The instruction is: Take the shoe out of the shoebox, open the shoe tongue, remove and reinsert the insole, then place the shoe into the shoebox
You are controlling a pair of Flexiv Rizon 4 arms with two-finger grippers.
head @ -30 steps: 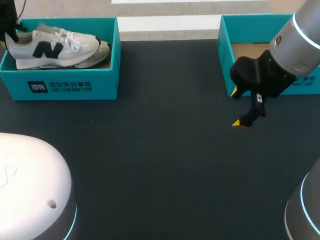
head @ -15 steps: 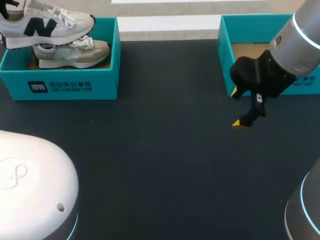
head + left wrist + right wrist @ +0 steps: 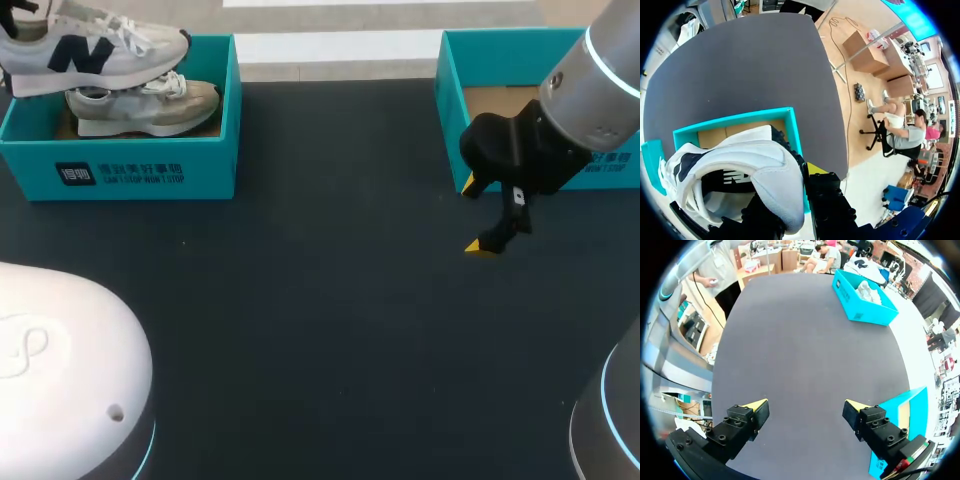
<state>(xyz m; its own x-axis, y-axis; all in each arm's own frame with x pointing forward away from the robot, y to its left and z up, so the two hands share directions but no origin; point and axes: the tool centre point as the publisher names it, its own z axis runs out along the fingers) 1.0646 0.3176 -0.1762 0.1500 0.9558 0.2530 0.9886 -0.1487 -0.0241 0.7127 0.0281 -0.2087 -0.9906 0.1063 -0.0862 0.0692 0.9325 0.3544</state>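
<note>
The head view shows the white sneaker (image 3: 95,48) in the air above the left shoebox (image 3: 140,170), and a second sneaker (image 3: 145,108) lies inside it. Only the left wrist view shows the left tool (image 3: 787,192) pinching the white sneaker at its heel end. The right wrist view shows the right tool (image 3: 805,407) spread wide over the dark counter (image 3: 805,340), just beside the other shoebox (image 3: 900,425).

Open passage across counter (image 3: 320,320) between the teal boxes. Left shoebox (image 3: 140,172) capped by raised white shoe (image 3: 100,50), tan shoe (image 3: 150,108) inside. Right box (image 3: 450,80) fronted by right arm (image 3: 600,80).
</note>
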